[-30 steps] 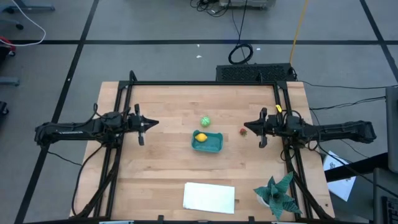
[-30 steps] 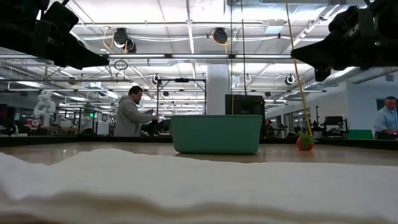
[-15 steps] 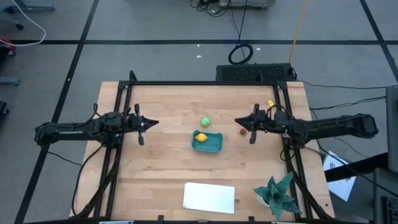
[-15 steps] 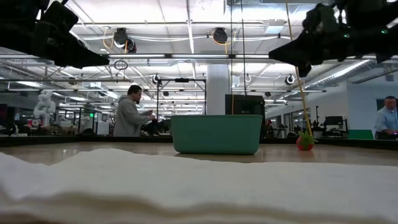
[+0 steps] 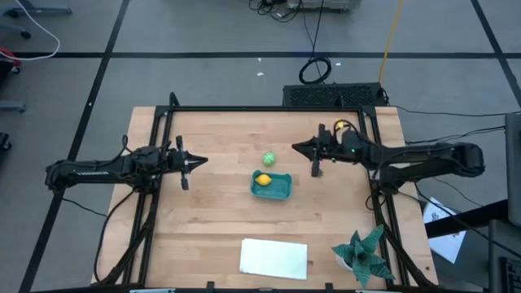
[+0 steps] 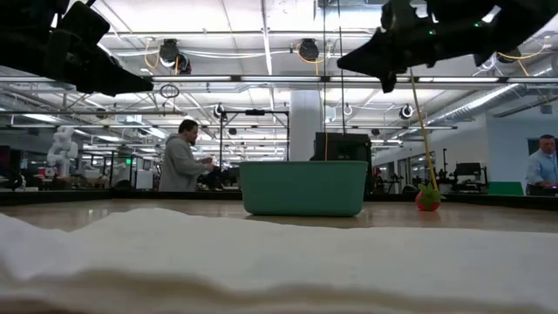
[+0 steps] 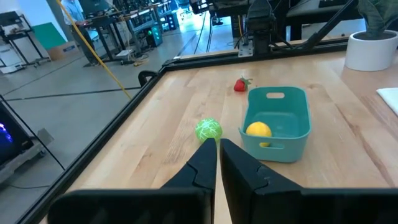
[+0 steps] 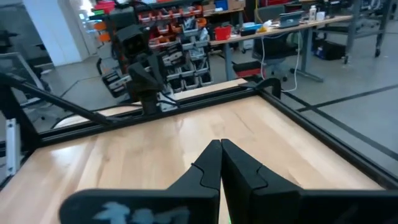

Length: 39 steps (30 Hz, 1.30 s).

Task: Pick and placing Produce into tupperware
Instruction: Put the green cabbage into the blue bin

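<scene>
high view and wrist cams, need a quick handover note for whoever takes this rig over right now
Left gripper: shut, empty, waiting at the table's left side.
Right gripper: shut, empty, raised above the table to the right of the tub.
Small teal-green rectangular plastic tub: mid-table, with the yellow lemon-like piece inside.
Light green ball: on the wood just behind the tub, outside it.
Small dark red piece: on the table to the tub's right, outside it.
Done: lemon in the tub.
Left: green ball and red piece.
</scene>
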### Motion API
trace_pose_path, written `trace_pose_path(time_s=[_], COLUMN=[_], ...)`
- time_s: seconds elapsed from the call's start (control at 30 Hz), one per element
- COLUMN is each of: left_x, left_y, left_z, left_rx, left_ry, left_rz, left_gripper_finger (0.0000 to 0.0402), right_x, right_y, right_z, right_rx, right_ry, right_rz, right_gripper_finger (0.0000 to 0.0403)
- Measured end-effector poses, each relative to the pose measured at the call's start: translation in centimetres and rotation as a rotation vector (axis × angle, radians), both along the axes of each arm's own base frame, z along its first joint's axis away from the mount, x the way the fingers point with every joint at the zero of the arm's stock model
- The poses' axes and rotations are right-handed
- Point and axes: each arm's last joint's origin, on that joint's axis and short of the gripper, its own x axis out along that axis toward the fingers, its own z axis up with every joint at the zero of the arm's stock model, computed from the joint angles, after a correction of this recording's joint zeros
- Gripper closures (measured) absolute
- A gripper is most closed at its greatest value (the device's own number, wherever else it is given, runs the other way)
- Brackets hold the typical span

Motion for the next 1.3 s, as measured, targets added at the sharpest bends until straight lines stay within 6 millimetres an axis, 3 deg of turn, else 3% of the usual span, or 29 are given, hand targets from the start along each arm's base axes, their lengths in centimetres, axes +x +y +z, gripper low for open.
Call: trace_pose_path(time_s=[0.27, 0.87, 1.3], left_x=[0.0, 0.0, 0.0], left_y=[0.0, 0.0, 0.0], left_z=[0.0, 0.0, 0.0], left_rx=[-0.002, 0.001, 0.006], left_ry=[-0.001, 0.0, 0.0], left_rz=[0.0, 0.0, -0.001], left_gripper_finger=[0.0376, 0.0376, 0.0376], right_x=[2.1, 6.6, 9.9], right_y=[-2.5, -5.8, -8.8], right_z=[1.2, 6.7, 7.9], right_rx=[0.063, 0.159, 0.28], right_ry=[0.091, 0.277, 0.496], right_rz=[-0.02, -0.016, -0.073], right_gripper_finger=[0.0403, 0.0403, 0.0403])
